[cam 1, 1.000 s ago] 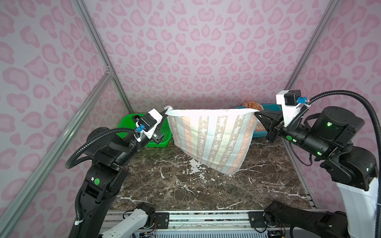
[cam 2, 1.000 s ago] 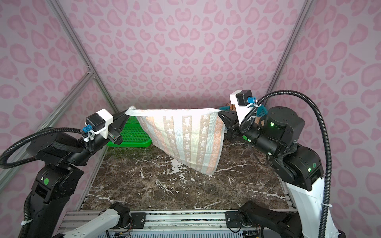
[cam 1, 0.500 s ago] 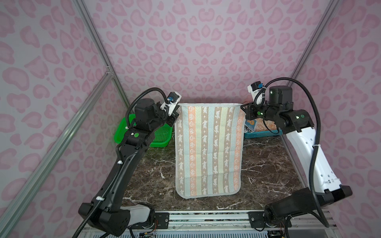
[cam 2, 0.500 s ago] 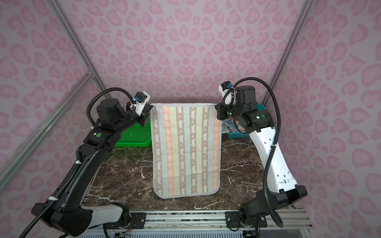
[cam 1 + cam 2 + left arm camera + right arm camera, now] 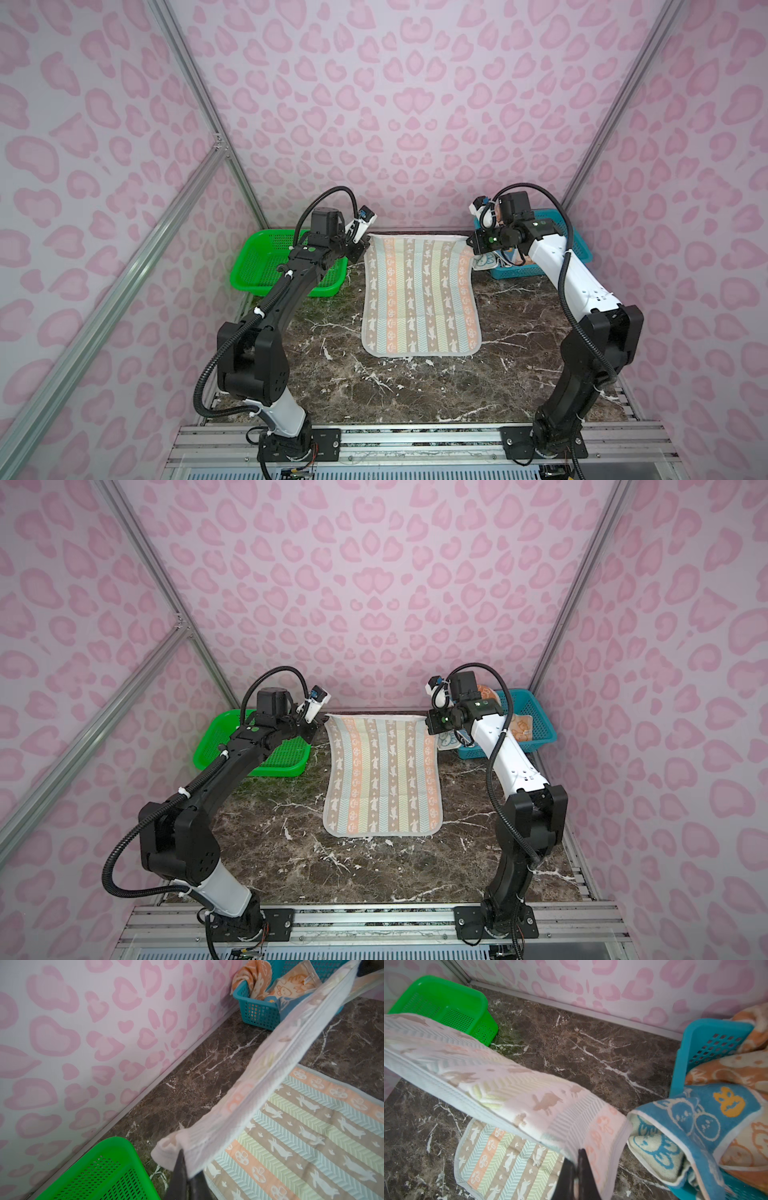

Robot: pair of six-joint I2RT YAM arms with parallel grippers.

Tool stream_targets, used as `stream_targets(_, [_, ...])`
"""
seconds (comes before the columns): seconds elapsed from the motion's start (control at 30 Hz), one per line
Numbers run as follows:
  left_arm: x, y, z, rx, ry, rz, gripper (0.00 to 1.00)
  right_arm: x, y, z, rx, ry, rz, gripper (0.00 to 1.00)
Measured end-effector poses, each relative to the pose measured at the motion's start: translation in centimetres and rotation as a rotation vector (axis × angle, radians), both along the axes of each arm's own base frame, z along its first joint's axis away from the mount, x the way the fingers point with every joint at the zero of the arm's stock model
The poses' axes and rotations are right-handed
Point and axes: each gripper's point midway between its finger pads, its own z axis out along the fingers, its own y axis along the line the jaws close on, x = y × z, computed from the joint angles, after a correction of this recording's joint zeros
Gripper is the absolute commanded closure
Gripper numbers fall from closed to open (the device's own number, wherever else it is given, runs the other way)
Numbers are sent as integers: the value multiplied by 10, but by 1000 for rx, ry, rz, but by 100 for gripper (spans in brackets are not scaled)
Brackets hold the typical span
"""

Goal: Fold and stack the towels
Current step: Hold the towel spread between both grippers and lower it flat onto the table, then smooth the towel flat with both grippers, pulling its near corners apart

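Seen from above, two black-and-white robot arms reach toward the back of a dark brown marble surface (image 5: 399, 390) enclosed by pink heart-patterned walls. In the centre of both top views lies a white cloth towel with pastel chevron stripes and animal figures (image 5: 419, 295), opened to its full rectangle. Its near part rests flat on the surface, while its far edge is lifted off it and pulled straight between the arms. The left gripper (image 5: 365, 244) is closed on the far left corner and the right gripper (image 5: 470, 243) is closed on the far right corner. Each wrist view shows dark fingers (image 5: 178, 1178) pinched onto the cloth. At the upper left of the surface sits a bright green plastic mesh basket (image 5: 257, 257), with nothing seen inside it. At the upper right sits a teal-blue plastic mesh basket (image 5: 578, 246). It holds a blue terry towel with bunny faces (image 5: 691, 1118), which spills over its rim, and a crumpled orange terry towel with white bunnies (image 5: 726, 1072). Judged from this, the task is at an early stage: one towel is spread out ready for its first fold, no fold has been made, no stack exists, and two towels wait unfolded in the basket.
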Motion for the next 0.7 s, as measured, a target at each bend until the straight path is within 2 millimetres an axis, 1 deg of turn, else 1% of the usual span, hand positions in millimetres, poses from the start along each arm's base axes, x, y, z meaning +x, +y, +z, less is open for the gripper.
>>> stream_targets(0.13, [-19, 1, -42, 29, 84, -34, 96, -20, 5, -32, -63, 31, 36, 100])
stream_targets(0.2, [-32, 3, -60, 38, 126, -47, 96, -32, 9, -47, -112, 51, 63, 100])
stream_targets(0.27, [-46, 1, -69, 48, 144, -67, 97, -41, 11, -59, -150, 60, 85, 100])
stream_targets(0.4, [-77, -3, -90, 86, 182, -112, 96, -70, 8, -93, -259, 123, 130, 100])
stream_targets(0.43, [-85, -4, -97, 100, 198, -121, 96, -77, 8, -99, -282, 133, 147, 100])
stream_targets(0.6, [-122, -12, -127, 177, 268, -167, 96, -114, 9, -125, -351, 166, 239, 100])
stream_targets(0.7, [-137, -16, -139, 208, 305, -187, 97, -129, 7, -136, -397, 175, 282, 100])
